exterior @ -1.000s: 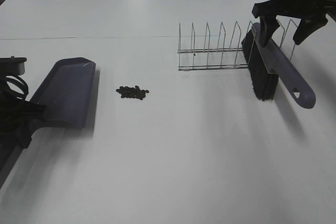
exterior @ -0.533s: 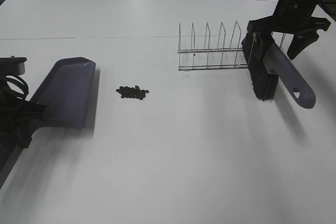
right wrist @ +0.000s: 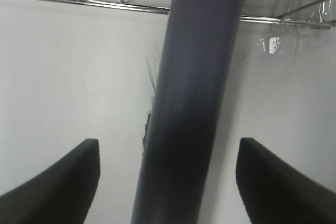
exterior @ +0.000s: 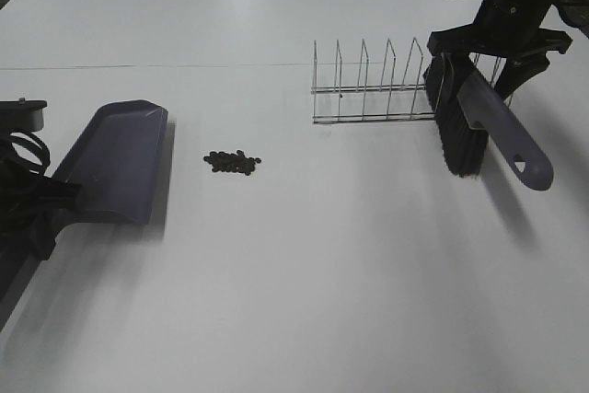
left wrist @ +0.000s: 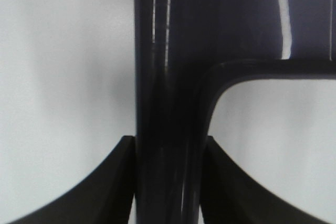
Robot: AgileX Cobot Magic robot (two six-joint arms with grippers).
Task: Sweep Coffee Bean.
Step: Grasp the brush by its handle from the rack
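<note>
The coffee beans [exterior: 232, 162] lie in a small dark cluster on the white table [exterior: 304, 273]. The purple dustpan [exterior: 115, 163] lies flat to their left, blade edge towards them. My left gripper [exterior: 35, 213] is shut on the dustpan handle [left wrist: 168, 103], which sits tight between both fingers [left wrist: 113, 182]. The purple brush [exterior: 483, 126] leans against the wire rack [exterior: 377, 89], black bristles on the table. My right gripper [exterior: 479, 66] is open and straddles the brush handle [right wrist: 191, 103], with its fingers [right wrist: 58, 182] well clear on both sides.
The wire rack stands at the back right with several upright dividers; its bars [right wrist: 105, 4] show just beyond the brush. The table's left edge runs by my left arm.
My right gripper has come down and slightly left, so its open fingers now straddle the brush handle. The brush, beans, dustpan and left arm have not moved.
</note>
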